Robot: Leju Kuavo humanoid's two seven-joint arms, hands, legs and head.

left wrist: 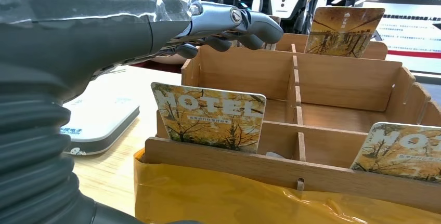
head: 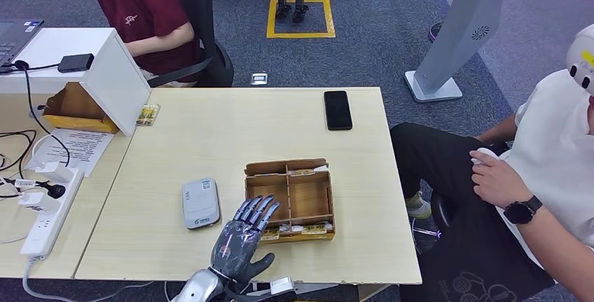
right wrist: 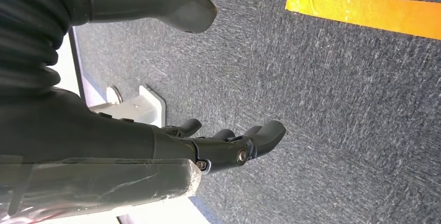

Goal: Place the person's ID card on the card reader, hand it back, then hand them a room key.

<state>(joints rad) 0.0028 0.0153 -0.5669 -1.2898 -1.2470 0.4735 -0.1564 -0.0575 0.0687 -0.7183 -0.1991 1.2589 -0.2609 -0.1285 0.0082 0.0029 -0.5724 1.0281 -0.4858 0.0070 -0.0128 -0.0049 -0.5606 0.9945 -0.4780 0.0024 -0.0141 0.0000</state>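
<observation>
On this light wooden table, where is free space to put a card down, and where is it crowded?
Bare patches: the wide stretch between the black phone and the wooden divided key box, and the area left of the grey card reader. Crowded: the near edge, where the left hand reaches between reader and box.

You can't see the left hand (head: 242, 239) whole: the head view's lower edge cuts its wrist at 6 o'clock, and its fingers cover the near-left corner of the wooden tray (head: 289, 197). The print on the card reader (head: 200, 203) is too small to read. At 3 o'clock the seated person (head: 543, 176) is cut by the edge.
</observation>
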